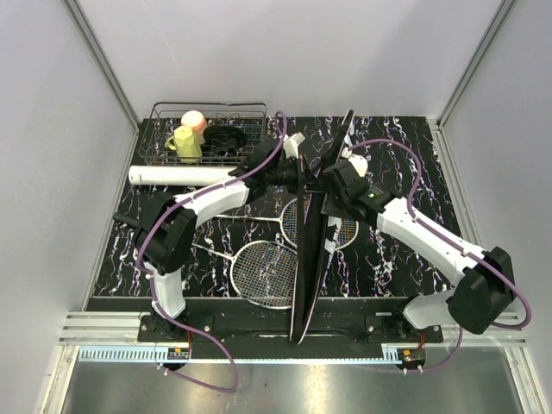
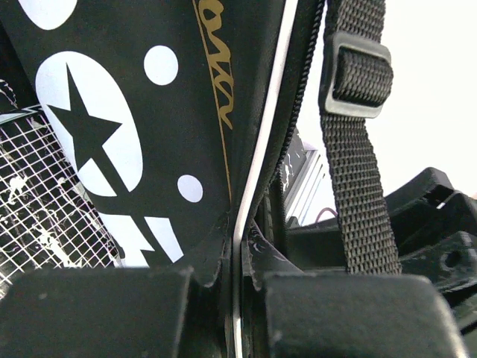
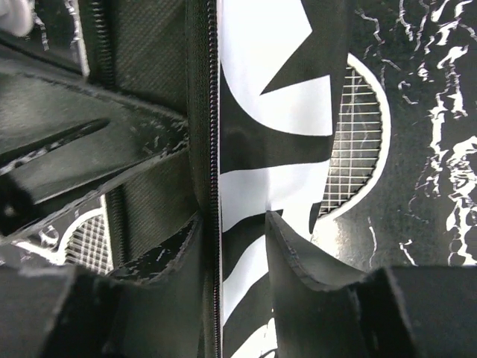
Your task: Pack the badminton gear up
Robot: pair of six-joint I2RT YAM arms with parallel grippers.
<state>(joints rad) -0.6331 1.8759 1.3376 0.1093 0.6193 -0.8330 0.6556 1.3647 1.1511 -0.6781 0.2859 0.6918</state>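
White walls close round a black marbled worktop [image 1: 397,164]. Back left: wire basket [image 1: 164,116] holding cups [image 1: 185,142]. Just in front of it, a long white tube [image 1: 172,176] lies flat near the left edge.

Left arm [image 1: 211,200] rises from its near-edge base, elbow out over the left side, forearm reaching inward past the tube's right end to centre. Left jaws are pressed together on the piped edge of the black bag [image 1: 309,276].

Two rackets [image 1: 263,274] lie flat on the worktop. One head is just left of the bag, the other shows on both sides of it. The bag stands on edge, running from the near edge toward the back.

Right jaws are part-way apart, straddling the bag's zip edge. Gripping or merely around it: cannot tell. Right arm [image 1: 423,231] stretches in from an elbow at the near right corner.

Marbled surface shows widest right of the bag, between the right arm and the back wall.
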